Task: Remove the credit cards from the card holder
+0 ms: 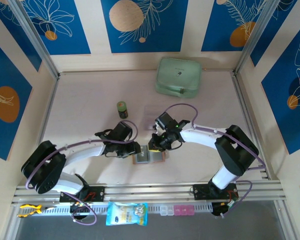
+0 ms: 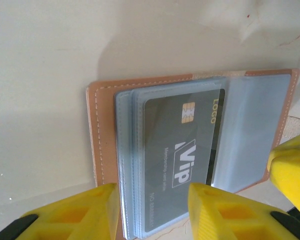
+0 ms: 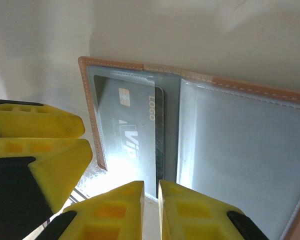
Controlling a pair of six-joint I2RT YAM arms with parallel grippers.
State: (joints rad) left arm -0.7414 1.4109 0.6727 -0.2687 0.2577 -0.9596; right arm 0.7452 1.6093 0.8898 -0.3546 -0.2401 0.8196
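The tan card holder [image 1: 149,157] lies open on the table between both arms, its clear sleeves facing up [image 2: 97,135] [image 3: 115,65]. A dark credit card [image 2: 182,150] [image 3: 135,130] printed "Vip" and "LOGO" sits in the top sleeve. My left gripper [image 1: 135,149] [image 2: 152,210] is open, one yellow finger on each side of the sleeve stack. My right gripper [image 1: 157,145] [image 3: 151,192] is nearly shut at the card's dark lower edge, which runs into the narrow gap between its fingers. In the right wrist view the left gripper's fingers [image 3: 40,130] stand to the left of the holder.
A mint-green case [image 1: 178,76] sits at the back of the table and a small green bottle [image 1: 122,109] stands left of centre. On the front rail lie a blue snack packet [image 1: 126,213], small clear and pink boxes [image 1: 176,210] and a yellow tool [image 1: 30,210].
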